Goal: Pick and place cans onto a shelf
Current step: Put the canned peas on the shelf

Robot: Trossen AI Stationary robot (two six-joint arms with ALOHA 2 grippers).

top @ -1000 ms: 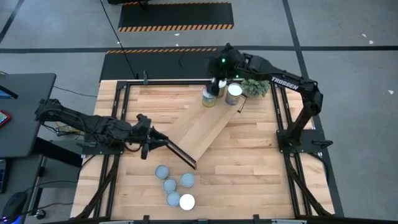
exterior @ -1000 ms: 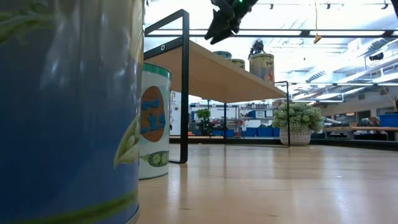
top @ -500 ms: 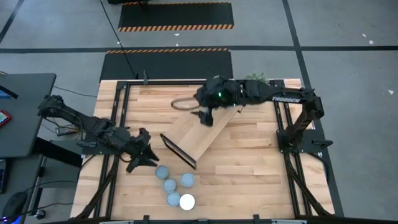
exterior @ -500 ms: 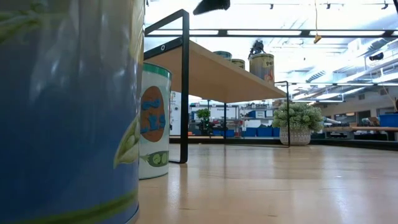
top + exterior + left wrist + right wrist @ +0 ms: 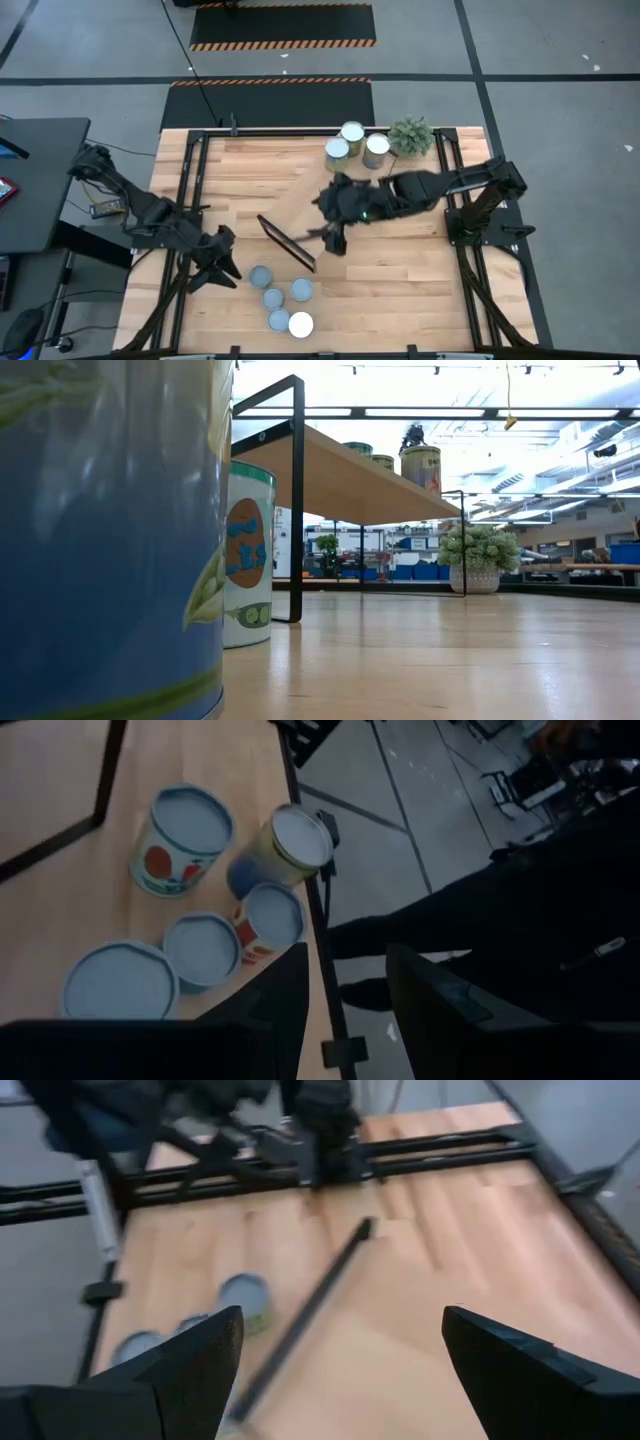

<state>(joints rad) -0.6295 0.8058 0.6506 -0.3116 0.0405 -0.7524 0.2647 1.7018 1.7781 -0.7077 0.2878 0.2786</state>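
While the left hand hangs parted beside the cans, the right hand spreads wide above the shelf.

**Hidden, cropped and blurred parts across the four views.**
High view: the right arm lies over the shelf, hiding part of its plank; the right gripper is motion-blurred, so how its jaws stand cannot be told there. Low view: the nearest can is cut off by the left, top and bottom edges; a second can is partly hidden behind it, and neither arm appears. Right wrist view: the table and cans are blurred. Left wrist view: the person beyond the table's edge is cropped.
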